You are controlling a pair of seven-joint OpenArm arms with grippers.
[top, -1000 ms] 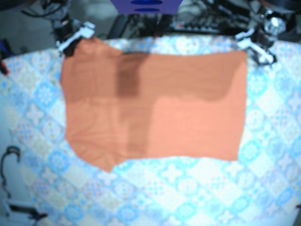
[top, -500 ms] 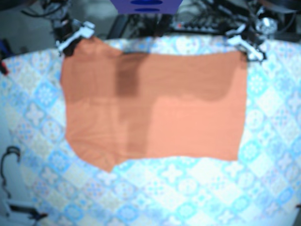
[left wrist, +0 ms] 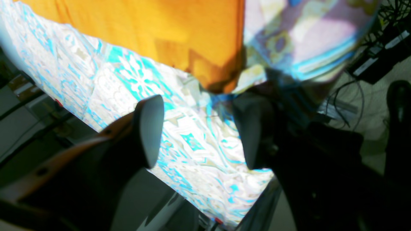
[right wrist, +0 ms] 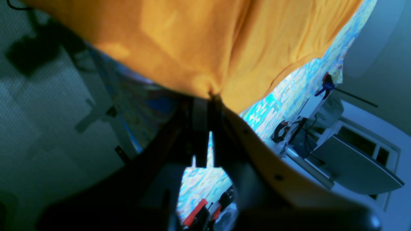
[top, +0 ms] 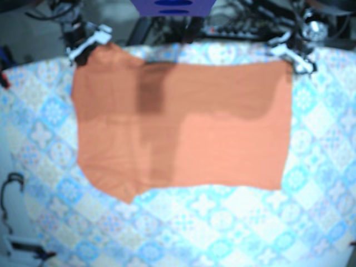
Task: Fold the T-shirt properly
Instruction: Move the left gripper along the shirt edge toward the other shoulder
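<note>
Orange T-shirt point(top: 183, 122) flat on the patterned counter point(top: 222, 233), right gripper point(right wrist: 208, 96) pinching its corner, left gripper point(left wrist: 199, 128) partly open, empty, beside another corner

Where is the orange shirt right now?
In the base view, the shirt lies flat mid-table on the tablecloth, its top corners by the right gripper and left gripper.

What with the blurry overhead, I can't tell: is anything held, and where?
The right gripper pinches the T-shirt at a corner; left gripper is open, holding nothing.
</note>
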